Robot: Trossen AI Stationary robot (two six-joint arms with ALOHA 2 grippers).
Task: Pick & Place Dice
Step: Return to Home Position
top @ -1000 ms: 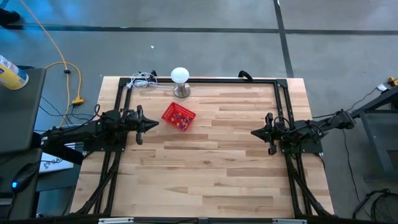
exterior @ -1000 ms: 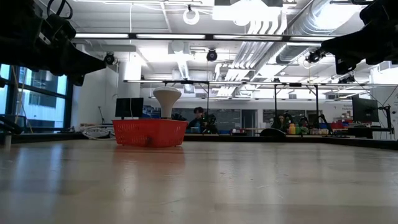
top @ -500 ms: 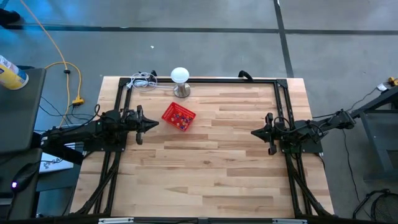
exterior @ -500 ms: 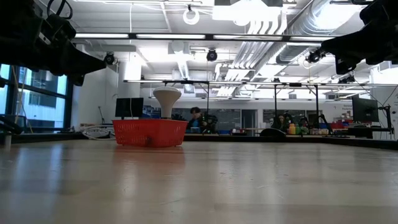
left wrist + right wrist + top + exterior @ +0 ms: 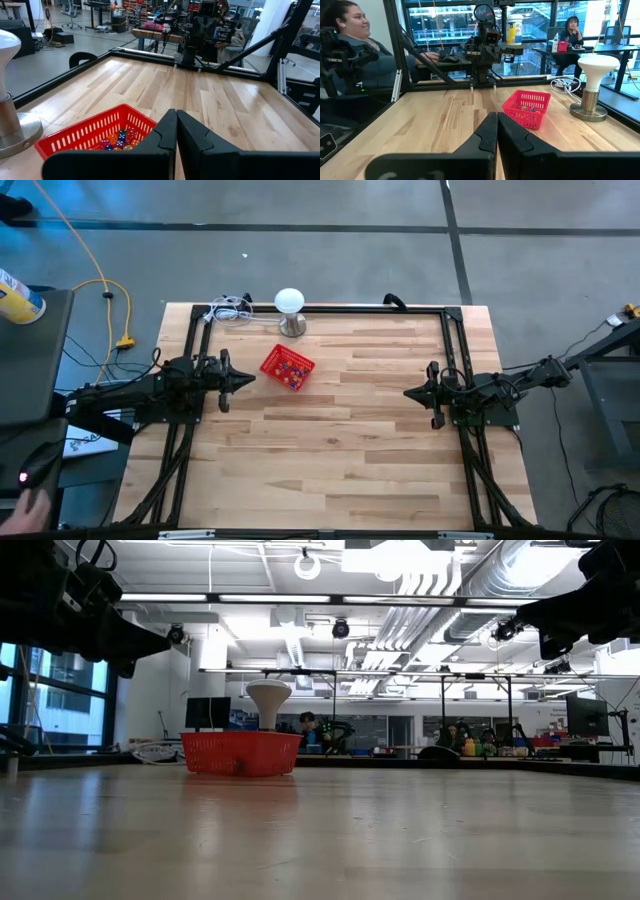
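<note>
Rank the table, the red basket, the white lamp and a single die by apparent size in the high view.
Largest to smallest:
table, by far the largest
red basket
white lamp, somewhat smaller than the basket
dice, each a mere speck inside the basket

A wide stretch of bare worktop (image 5: 340,450) is left open between the left pincer (image 5: 247,379) and the right pincer (image 5: 408,392). These are held raised at opposite side edges, well apart, each with its fingers pressed together. Obstacles are gathered only on the left arm's side. A red mesh basket (image 5: 288,368) holding the dice (image 5: 116,141) is set near the left pincer's tip. Behind it, a white-domed lamp (image 5: 289,302) and a coil of white cable (image 5: 232,308) are placed at the back edge. The worktop is bounded by a black frame rail (image 5: 370,308).
</note>
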